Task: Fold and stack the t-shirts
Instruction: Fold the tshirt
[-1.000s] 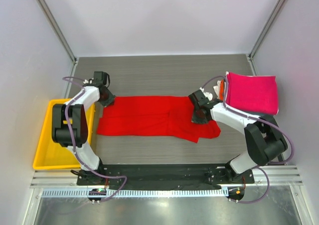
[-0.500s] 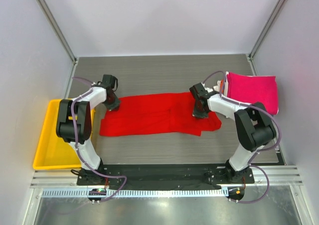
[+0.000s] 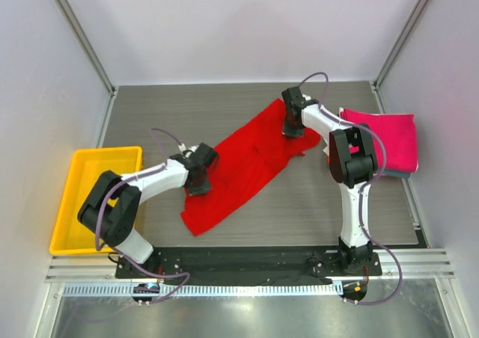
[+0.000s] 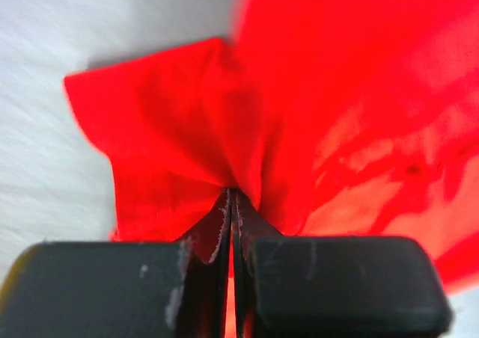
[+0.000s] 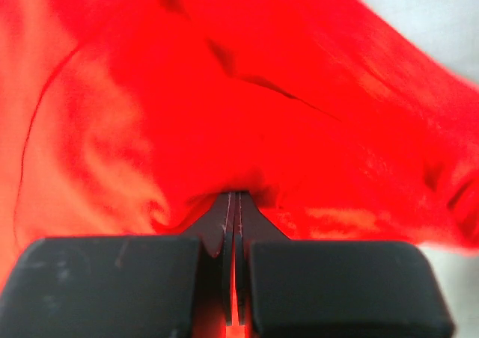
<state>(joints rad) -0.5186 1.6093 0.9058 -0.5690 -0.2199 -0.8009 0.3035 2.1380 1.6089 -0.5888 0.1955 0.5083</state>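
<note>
The bright red t-shirt [image 3: 243, 166] lies stretched diagonally across the table, from the far right down to the near left. My left gripper [image 3: 198, 182] is shut on its left edge; in the left wrist view the cloth [image 4: 224, 114] bunches at the fingertips [image 4: 231, 196]. My right gripper [image 3: 292, 128] is shut on its far right end; the right wrist view shows red cloth [image 5: 247, 106] pinched at the fingertips [image 5: 234, 196]. A folded magenta-pink t-shirt [image 3: 389, 140] tops a stack at the right; a white and a grey-blue edge peek out beneath it.
A yellow plastic tray [image 3: 75, 203] sits at the table's left edge. Grey walls with metal posts [image 3: 78, 35] enclose the back and sides. The black base rail [image 3: 239, 259] runs along the near edge.
The red shirt has swung from lying level to a diagonal. My right gripper moved farther away with its end; my left gripper moved nearer and to the right with its edge.
</note>
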